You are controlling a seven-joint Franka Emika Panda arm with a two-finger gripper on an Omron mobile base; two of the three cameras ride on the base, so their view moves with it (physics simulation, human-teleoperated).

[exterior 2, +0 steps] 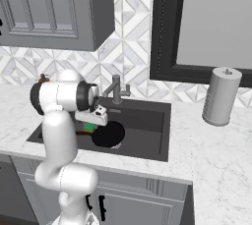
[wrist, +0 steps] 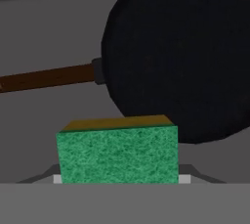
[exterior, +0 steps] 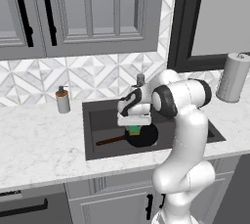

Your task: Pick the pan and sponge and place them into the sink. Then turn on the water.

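The black pan (exterior: 142,136) lies flat in the dark sink (exterior: 93,115), its reddish-brown handle (exterior: 110,141) pointing left. Just above the pan's near rim, my gripper (exterior: 133,129) points down and is shut on the green sponge (exterior: 133,131), which has a yellow side. In the hand view the sponge (wrist: 117,154) sits close at the bottom and hides my fingertips, with the pan (wrist: 180,56) and its handle (wrist: 46,78) beyond it. From the right base view the sponge (exterior 2: 89,127) hangs under my hand beside the pan (exterior 2: 108,134). No water runs from the faucet (exterior 2: 116,90).
A soap dispenser (exterior: 62,100) stands on the counter left of the sink. A grey paper towel roll (exterior 2: 221,96) stands on the counter to the right. Wall cabinets hang over the left side, and a dark-framed window is behind the sink.
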